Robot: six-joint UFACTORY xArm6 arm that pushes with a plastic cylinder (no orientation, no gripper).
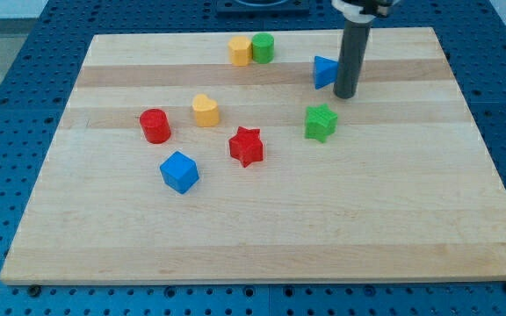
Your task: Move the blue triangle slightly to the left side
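Since my tip (345, 94), bare and holding nothing, sits touching the blue triangle (324, 72) on its right near the board's (464, 202) top, an off-centre push could spin it or slip past.

You see a pale wooden table (393, 228) lying on a blue perforated base (16, 53). Toward twelve o'clock, a yellow block (240, 51) and a green cylinder (263, 47) stand touching, the green one at the yellow one's three o'clock. Near the middle, a yellow heart (206, 111) sits with a red cylinder (155, 125) at its eight o'clock. A red star (246, 146) lies at the heart's four o'clock, a blue cube (179, 171) at the star's eight o'clock. A green star (321, 122) rests apart, at the red star's two o'clock.
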